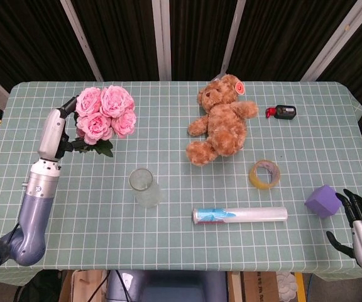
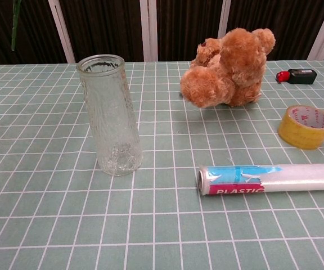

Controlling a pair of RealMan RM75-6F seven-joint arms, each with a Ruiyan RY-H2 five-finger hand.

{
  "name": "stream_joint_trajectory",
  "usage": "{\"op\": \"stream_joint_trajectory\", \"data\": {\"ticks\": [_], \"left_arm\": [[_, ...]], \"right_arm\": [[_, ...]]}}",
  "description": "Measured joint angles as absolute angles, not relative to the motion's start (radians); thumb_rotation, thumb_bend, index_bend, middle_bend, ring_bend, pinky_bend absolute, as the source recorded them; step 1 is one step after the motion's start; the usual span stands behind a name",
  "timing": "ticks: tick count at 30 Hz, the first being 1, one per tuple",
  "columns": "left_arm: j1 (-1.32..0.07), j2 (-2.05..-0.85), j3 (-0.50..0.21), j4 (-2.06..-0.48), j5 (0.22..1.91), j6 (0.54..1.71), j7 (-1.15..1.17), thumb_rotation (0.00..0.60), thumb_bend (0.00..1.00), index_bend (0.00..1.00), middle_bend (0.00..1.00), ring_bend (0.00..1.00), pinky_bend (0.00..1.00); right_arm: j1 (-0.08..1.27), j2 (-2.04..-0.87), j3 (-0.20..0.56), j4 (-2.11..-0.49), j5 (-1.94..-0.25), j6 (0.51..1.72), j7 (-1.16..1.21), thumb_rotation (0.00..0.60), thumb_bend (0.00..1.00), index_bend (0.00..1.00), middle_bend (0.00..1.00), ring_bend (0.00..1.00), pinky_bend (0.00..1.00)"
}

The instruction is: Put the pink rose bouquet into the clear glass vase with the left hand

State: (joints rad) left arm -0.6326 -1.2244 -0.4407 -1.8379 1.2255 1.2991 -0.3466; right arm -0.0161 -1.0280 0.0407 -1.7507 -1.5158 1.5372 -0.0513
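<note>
head view has the left hand up over the table's left side, fingers wrapped round the stems of the pink rose bouquet, blooms lifted and well apart from the clear glass vase, which stands upright nearer the front edge. chest view catches only a green stem at the top left, vase upright near a plastic wrap roll. the right hand hangs at the table's front right corner, fingers spread and holding nothing, near a purple block.
</note>
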Motion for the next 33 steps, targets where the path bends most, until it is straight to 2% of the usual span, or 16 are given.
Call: {"op": "stream_joint_trajectory", "data": {"ticks": [5,9,19,33], "left_arm": [[-0.575,-1.095,-0.461,-2.022,1.245,1.274,-0.517,0.600,0.51,0.34,0.38,0.35,0.47],[-0.550,-1.059,-0.469,-2.092,1.266,1.262,-0.627,0.600,0.50,0.34,0.38,0.35,0.47],[-0.559,-1.102,-0.458,-2.137,1.313,1.223,-0.756,0.600,0.49,0.34,0.38,0.35,0.47],[-0.612,-1.205,-0.446,-2.093,1.297,1.208,-0.749,0.600,0.49,0.34,0.38,0.35,0.47]], "right_arm": [[-0.020,-1.026,0.039,-1.753,-1.522,1.546,-0.047,0.600,0.27,0.14,0.10,0.10,0.00],[-0.022,-1.023,0.038,-1.753,-1.524,1.548,-0.041,0.600,0.27,0.14,0.10,0.10,0.00],[-0.027,-1.016,0.039,-1.749,-1.524,1.558,-0.018,0.600,0.27,0.14,0.10,0.10,0.00],[-0.028,-1.010,0.041,-1.740,-1.524,1.559,0.006,0.600,0.27,0.14,0.10,0.10,0.00]]}}
